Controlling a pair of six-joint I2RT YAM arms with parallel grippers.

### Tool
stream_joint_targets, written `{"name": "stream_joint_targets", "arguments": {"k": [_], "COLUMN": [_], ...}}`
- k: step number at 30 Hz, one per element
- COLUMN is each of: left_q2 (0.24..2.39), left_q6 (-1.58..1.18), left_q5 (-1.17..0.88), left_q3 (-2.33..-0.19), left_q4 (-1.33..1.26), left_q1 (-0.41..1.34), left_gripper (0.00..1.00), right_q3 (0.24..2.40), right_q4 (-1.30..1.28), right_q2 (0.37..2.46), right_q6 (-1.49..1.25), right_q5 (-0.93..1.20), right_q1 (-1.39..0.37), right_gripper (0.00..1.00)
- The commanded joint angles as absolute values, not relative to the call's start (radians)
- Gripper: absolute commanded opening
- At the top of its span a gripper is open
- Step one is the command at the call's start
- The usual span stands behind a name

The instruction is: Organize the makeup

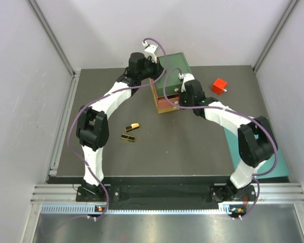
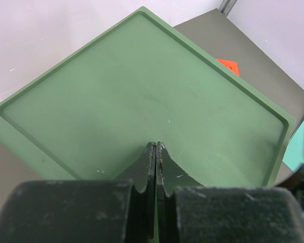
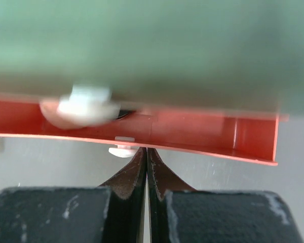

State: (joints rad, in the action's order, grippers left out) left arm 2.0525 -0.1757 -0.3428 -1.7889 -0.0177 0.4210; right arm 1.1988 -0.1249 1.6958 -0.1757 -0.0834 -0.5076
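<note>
1. Dark grey table (image 1: 192, 147) between pale walls, seen from above. Both arms reach from the near edge to a green drawer box (image 1: 173, 62) at the far middle.
2. Left gripper (image 2: 156, 148) hovers over the box's flat green top, fingers pressed together, holding nothing.
3. Right gripper (image 3: 146, 153) points at the box's front, just below a red drawer (image 3: 202, 129) with a white knob (image 3: 86, 106). Its fingers are pinched together and empty. Whether the tips touch the drawer cannot be told.
4. Only two pieces of makeup lie on the bare table, both gold-and-black: a farther case (image 1: 132, 126) and a nearer case (image 1: 128, 138), just beside each other.
5. Both cases lie to the near left of the grippers and well apart from them, close to the left arm's elbow. The farther case slants; the nearer one runs almost left to right.
6. Judging by this, the left arm is better placed to fetch them, and its fingers would need to part first.
7. Right of the box sits a red cube (image 1: 219, 86).
</note>
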Motion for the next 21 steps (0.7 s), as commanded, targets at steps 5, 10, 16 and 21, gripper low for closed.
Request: {"name": "stream_joint_targets", "arguments": {"k": [5,10,16,21], "left_q2": [2.141,2.141,2.148,2.152], "left_q6": [-0.127,-0.12,-0.124,-0.129], "left_q5": [-0.268,-0.261,-0.267,-0.275], "left_q3": [-1.718,-1.721,-1.721,-1.721], "left_q4": [0.353,0.357,0.354,0.351], "left_q1": [0.4,0.4,0.4,0.4], "left_gripper": [0.0,0.0,0.0,0.0], "right_q3": [1.325,1.238,1.117,1.031], "right_q4": [0.022,0.024,0.023,0.057], "right_q2": [1.79,1.732,1.603,1.528], "right_q6": [-0.233,-0.238,-0.25,-0.357], "right_q5": [-0.115,-0.087,-0.051,-0.003], "right_q1": [-0.511,-0.511,-0.509,-0.494], "right_gripper": [0.0,0.0,0.0,0.22]}}
